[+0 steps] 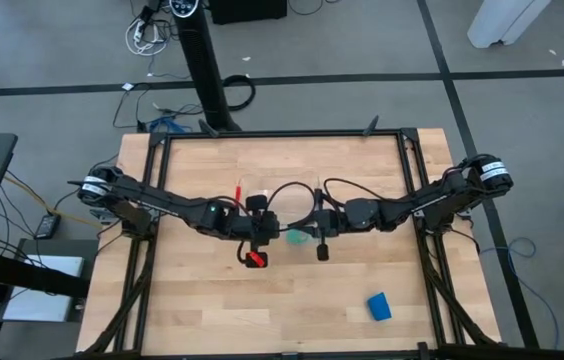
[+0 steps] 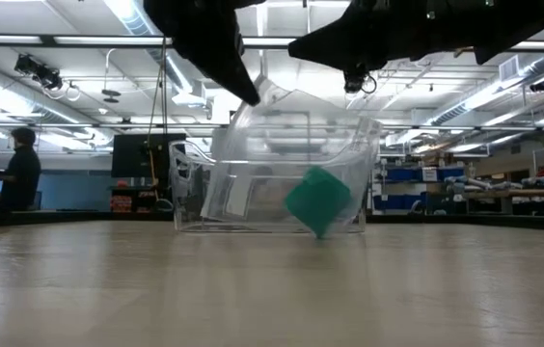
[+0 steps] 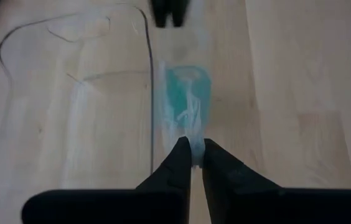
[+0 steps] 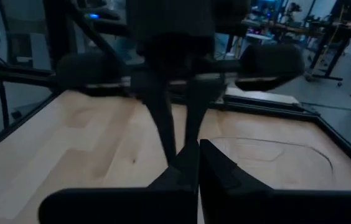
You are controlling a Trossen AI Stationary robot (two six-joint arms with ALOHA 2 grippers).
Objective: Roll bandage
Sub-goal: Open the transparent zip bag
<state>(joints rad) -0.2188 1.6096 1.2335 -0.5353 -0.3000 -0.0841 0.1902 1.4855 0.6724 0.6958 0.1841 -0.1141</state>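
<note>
A small bright blue block lies on the table near the front right, away from both grippers. A clear plastic tray [image 2: 282, 164] stands flat on the table, and a teal-green block [image 2: 318, 200] hangs in front of it in thin clear plastic. The block also shows in the high view [image 1: 295, 238]. My left gripper [image 1: 278, 232] is shut on the thin, soft clear plastic. My right gripper [image 1: 310, 226] faces it from the other side, fingers shut. My left gripper pinches the top of the thin clear plastic [image 3: 195, 149] between its two fingertips [image 3: 182, 155]. It comes from the table's left, slanting down. The tray stands level on the table. My right gripper is shut at the plastic's opposite side [image 4: 197, 158]; whether it touches the plastic, I cannot tell.
A black frame [image 1: 282, 135] runs around the wooden table top. Bare wood lies in front of the grippers and around the blue block. A person [image 2: 19, 169] stands far back in the room.
</note>
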